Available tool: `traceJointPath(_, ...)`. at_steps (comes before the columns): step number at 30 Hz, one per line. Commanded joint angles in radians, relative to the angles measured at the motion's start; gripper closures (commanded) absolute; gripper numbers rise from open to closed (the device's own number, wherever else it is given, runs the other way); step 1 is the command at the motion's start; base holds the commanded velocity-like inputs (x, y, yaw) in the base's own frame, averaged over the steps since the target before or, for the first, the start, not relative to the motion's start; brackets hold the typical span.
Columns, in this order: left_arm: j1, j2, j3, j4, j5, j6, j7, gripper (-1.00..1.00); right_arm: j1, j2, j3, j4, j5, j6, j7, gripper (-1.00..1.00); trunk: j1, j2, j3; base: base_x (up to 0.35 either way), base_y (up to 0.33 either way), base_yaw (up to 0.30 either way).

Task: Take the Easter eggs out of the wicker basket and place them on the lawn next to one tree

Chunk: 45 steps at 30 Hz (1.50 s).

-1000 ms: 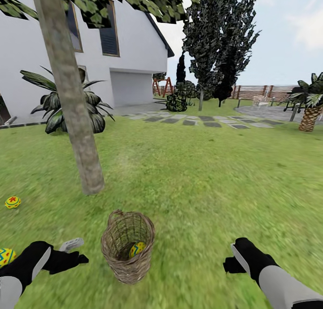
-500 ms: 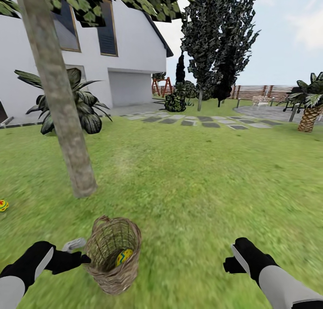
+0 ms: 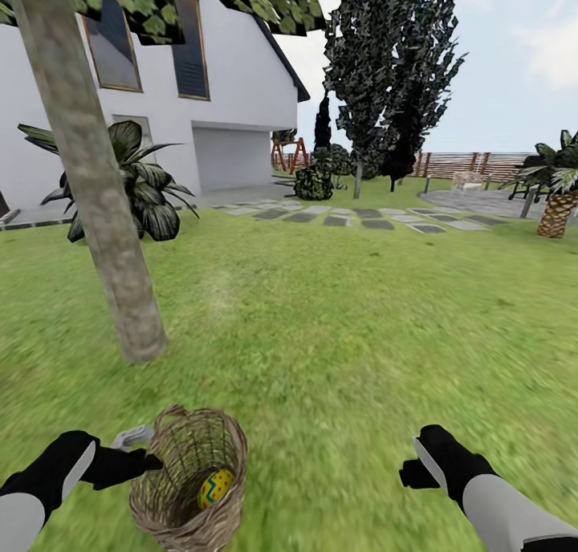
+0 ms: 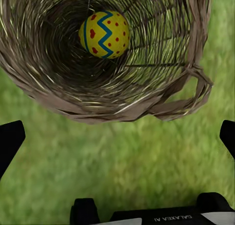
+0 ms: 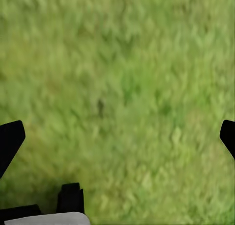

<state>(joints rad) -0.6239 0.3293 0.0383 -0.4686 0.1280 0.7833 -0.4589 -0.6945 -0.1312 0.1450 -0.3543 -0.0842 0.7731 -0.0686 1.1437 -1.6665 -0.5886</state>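
Both arms reach forward low, left pincer [image 3: 132, 448] and right pincer [image 3: 413, 468] spread wide, holding nothing

Home garden, green lawn [image 3: 361, 335], white house [image 3: 233, 95], tree [image 3: 88, 183], stepping stones, perhaps a wooden fence [image 3: 474, 164] behind

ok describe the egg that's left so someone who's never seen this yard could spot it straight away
Start at the grey-brown tree trunk leaning up in front of the white house, then drop to the brown wicker basket on the lawn just before it. The Easter egg lies inside at the bottom: yellow with red dots and a blue-green zigzag, the one bright thing among the brown weave.
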Motion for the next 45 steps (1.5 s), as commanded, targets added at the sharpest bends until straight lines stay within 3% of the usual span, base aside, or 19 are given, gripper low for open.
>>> traceJointPath(1, 0.000, 0.000, 0.004, -0.001, 0.008, 0.008, 0.002, -1.00, 0.000, -0.001, 0.007, -0.002, -0.009, 0.005, -0.007, -1.00, 0.000, -0.001, -0.001, 0.051, 0.000, 0.000)
traceJointPath(11, 0.000, -0.005, 0.000, -0.002, 0.007, 0.008, 0.003, -1.00, 0.000, -0.001, 0.008, -0.002, -0.009, 0.005, -0.007, -1.00, 0.000, -0.001, -0.001, -0.037, -0.177, 0.000)
traceJointPath(18, 0.000, 0.006, 0.004, -0.003, 0.007, 0.008, 0.001, -1.00, 0.000, -0.001, 0.008, -0.002, -0.008, 0.005, -0.007, -1.00, 0.000, -0.001, -0.001, -0.023, -0.316, 0.000)
traceJointPath(20, 0.000, 0.021, 0.005, -0.003, 0.007, 0.008, -0.003, -1.00, 0.000, 0.000, 0.009, -0.001, -0.008, 0.005, -0.007, -1.00, 0.000, -0.001, -0.001, -0.002, -0.318, 0.000)
traceJointPath(26, 0.000, 0.152, 0.005, 0.005, 0.012, 0.008, -0.017, -1.00, 0.000, 0.023, 0.010, 0.001, -0.007, 0.003, -0.007, -1.00, 0.000, -0.001, -0.001, 0.000, -0.318, 0.000)
traceJointPath(29, 0.000, 0.180, 0.005, 0.007, 0.009, 0.008, -0.033, -1.00, 0.000, 0.025, 0.010, 0.001, -0.008, 0.003, -0.007, -1.00, 0.000, -0.001, -0.001, 0.000, -0.318, 0.000)
traceJointPath(45, 0.000, 0.182, 0.004, 0.000, 0.013, 0.008, -0.043, -1.00, 0.000, 0.025, 0.009, 0.002, -0.008, 0.003, -0.007, -1.00, 0.000, -0.001, -0.001, 0.053, -0.051, 0.000)
